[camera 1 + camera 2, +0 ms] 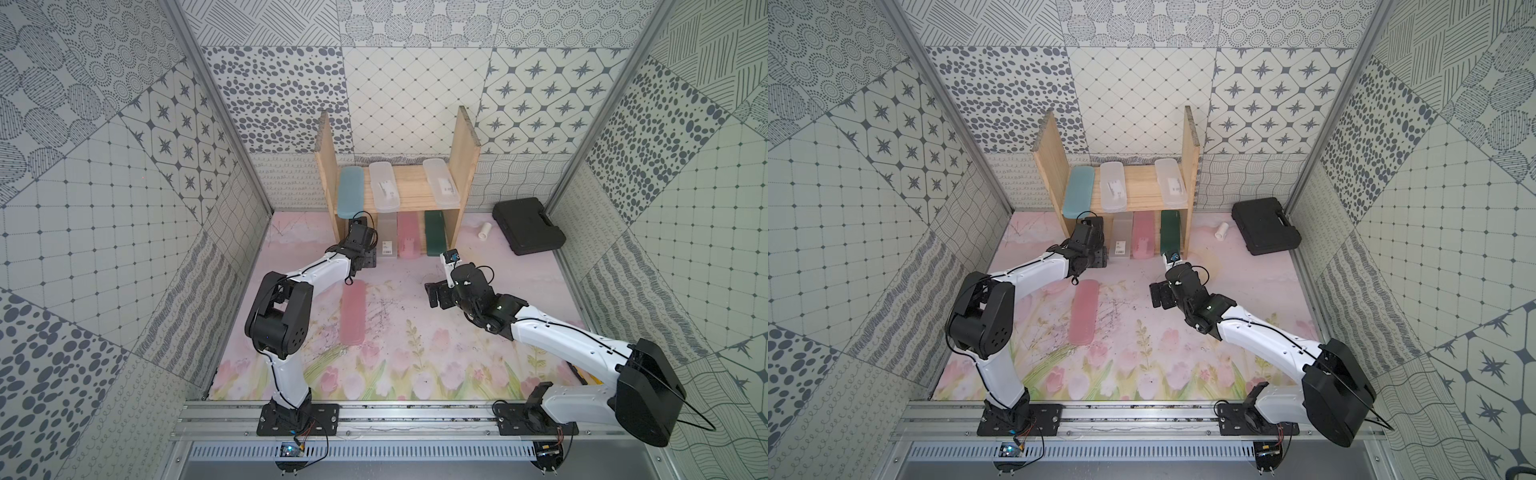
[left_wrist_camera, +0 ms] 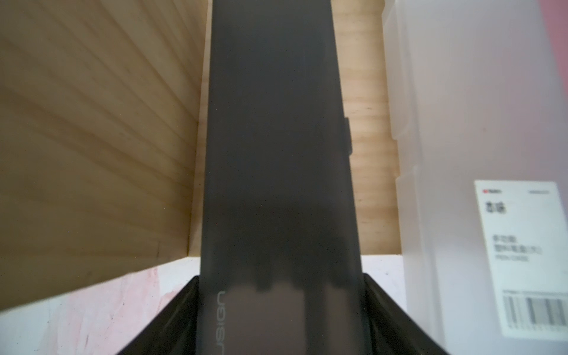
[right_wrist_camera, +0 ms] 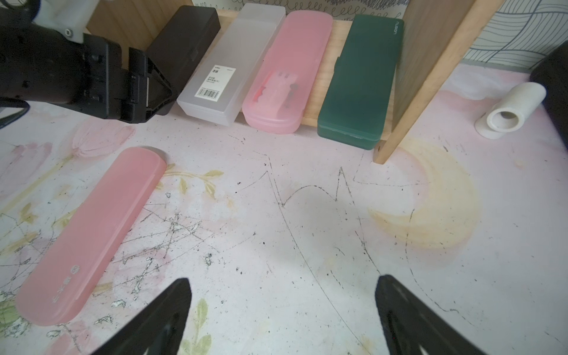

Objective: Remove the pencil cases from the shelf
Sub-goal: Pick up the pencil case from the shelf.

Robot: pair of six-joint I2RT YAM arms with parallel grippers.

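The pine shelf [image 1: 465,158] stands at the back of the mat. On its upper board lie a blue pencil case [image 1: 350,193] and two frosted clear ones [image 1: 384,187] [image 1: 440,183]. The lower board carries a black case [image 3: 184,40], a labelled clear case [image 3: 227,67], a pink case [image 3: 285,70] and a dark green case [image 3: 359,86]. My left gripper [image 2: 281,307] is closing on the near end of the black case [image 2: 276,153], one finger on each long side. Another pink case [image 1: 353,311] lies on the mat. My right gripper [image 3: 282,295] hovers open over bare mat.
A big black tool case [image 1: 528,226] and a small white cylinder [image 1: 485,230] lie to the right of the shelf. The shelf's left side panel [image 2: 92,138] stands close beside the black case. Patterned walls enclose the mat on three sides.
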